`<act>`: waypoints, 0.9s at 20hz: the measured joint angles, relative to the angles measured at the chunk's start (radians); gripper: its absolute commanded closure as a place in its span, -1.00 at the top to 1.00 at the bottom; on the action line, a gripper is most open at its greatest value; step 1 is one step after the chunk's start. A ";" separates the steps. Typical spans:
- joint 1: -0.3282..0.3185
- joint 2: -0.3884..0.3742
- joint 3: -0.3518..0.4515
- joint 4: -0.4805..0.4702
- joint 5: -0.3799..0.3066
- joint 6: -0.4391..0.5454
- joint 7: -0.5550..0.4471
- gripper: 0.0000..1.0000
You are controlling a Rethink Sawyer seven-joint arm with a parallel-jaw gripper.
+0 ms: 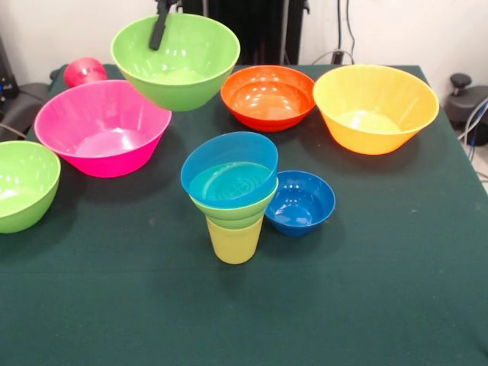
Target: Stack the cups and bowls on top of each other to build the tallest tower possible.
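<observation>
The tower stands mid-table: a pale yellow cup (234,241) at the base, a small lime green bowl (232,210) nested in it, and a light blue bowl (229,172) on top. My gripper (158,36) comes down at the top left and is shut on the far rim of a large lime green bowl (177,62), with one black finger inside the bowl. It holds this bowl above the table, to the right of the pink bowl (101,128). The red cup (84,71) lies behind the pink bowl at the far left.
A small dark blue bowl (300,202) sits right beside the tower. An orange-red bowl (268,97) and a large yellow-orange bowl (375,107) stand at the back right. Another lime green bowl (23,184) sits at the left edge. The green cloth (343,305) covers the table.
</observation>
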 measured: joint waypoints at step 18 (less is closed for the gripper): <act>-0.037 -0.018 0.088 -0.020 0.000 0.025 0.000 -1.00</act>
